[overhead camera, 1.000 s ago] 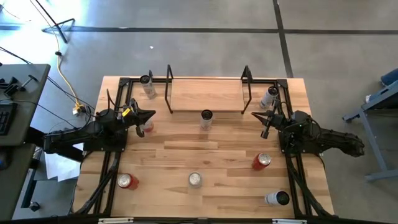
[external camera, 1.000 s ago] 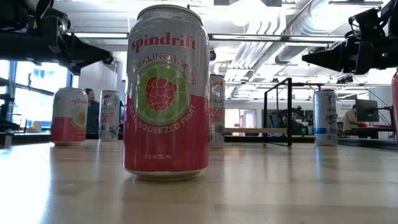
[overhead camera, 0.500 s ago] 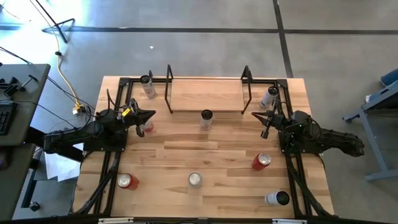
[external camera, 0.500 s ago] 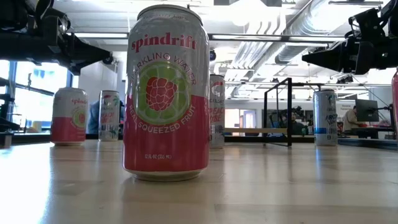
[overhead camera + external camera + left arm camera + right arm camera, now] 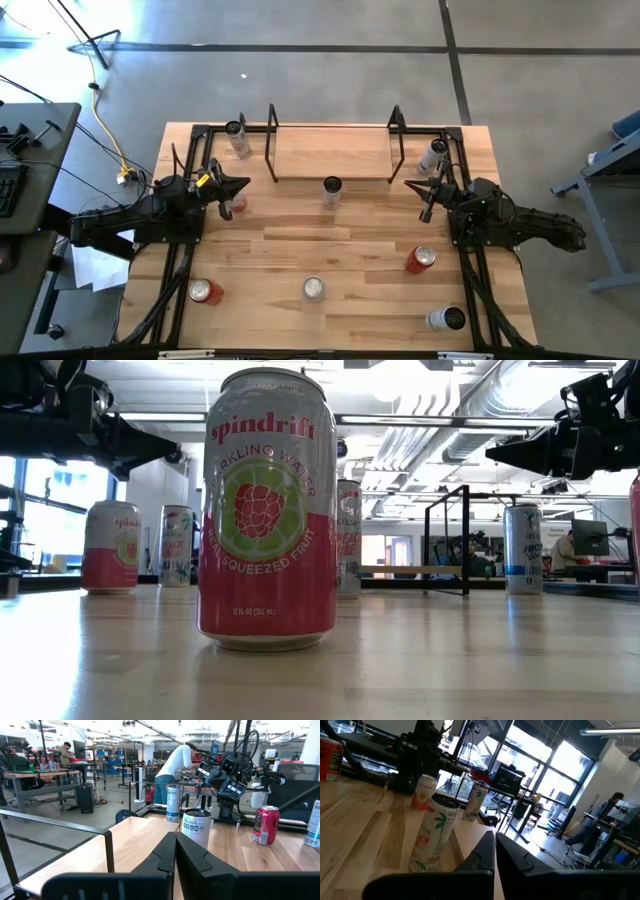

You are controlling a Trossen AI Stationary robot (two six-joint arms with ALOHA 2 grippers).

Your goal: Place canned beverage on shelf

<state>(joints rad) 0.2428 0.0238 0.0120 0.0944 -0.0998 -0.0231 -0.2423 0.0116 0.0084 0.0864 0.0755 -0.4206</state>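
Beside the shelf (image 5: 331, 152), both grippers' fingers (image 5: 175, 851) sit closed and empty; approaching the centre can (image 5: 332, 190) unopened risks toppling it.

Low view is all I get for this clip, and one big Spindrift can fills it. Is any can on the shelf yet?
Observer: No. From above, the shelf board is bare. The nearest can stands on the table just in front of it.
Operator: Is either gripper holding one?
Observer: No. The left gripper and right gripper are both shut on nothing, one to each side of that can and apart from it.
Operator: How many cans in all?
Observer: Eight, all on the tabletop.
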